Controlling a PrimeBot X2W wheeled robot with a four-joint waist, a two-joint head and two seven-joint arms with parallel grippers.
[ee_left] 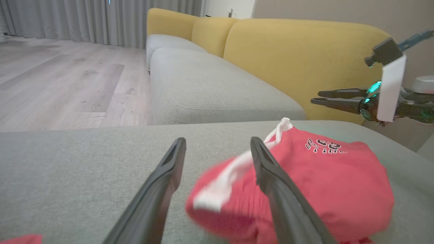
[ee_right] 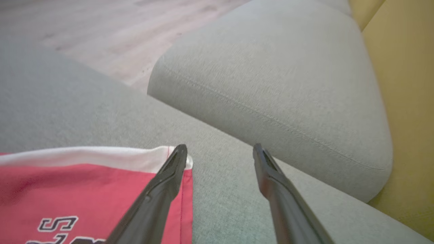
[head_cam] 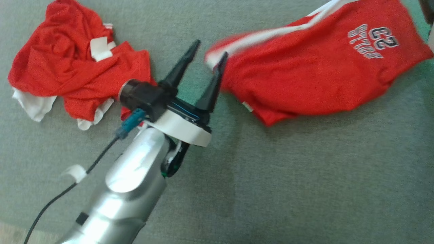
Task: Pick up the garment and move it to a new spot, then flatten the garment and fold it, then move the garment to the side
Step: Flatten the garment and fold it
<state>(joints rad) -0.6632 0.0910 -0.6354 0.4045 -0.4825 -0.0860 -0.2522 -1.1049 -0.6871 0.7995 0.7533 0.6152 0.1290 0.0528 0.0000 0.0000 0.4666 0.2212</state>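
- The shorts (head_cam: 315, 74) are red, with a white stripe and white letters. They lie on the grey seat (head_cam: 305, 176) of a sofa, at about 2 o'clock in the head view.
- The end of the shorts near the middle of that view looks blurry.
- The left fingers (head_cam: 178, 69) are in the middle of the head view and point to 1 o'clock. They are spread wide and hold nothing.
- One left fingertip is right at the white edge of the shorts. I cannot tell if it touches.
- In the left wrist view the shorts lie toward 4 o'clock, and one finger crosses in front of them.
- The right fingers (ee_right: 159, 189) are spread wide too, with nothing between them.
- In the right wrist view one right finger is in front of the white corner of the shorts, at 8 o'clock. The other is over bare seat.
- A second red cloth (head_cam: 67, 67) with white bits lies in a crumpled heap at 10 o'clock in the head view, apart from the shorts.
- A black wire (head_cam: 101, 154) runs from the left arm toward 7 o'clock.
- Yellow cushions (ee_left: 298, 61) stand behind the seat. A wood floor (ee_left: 61, 78) shows at 10 o'clock in the left wrist view.
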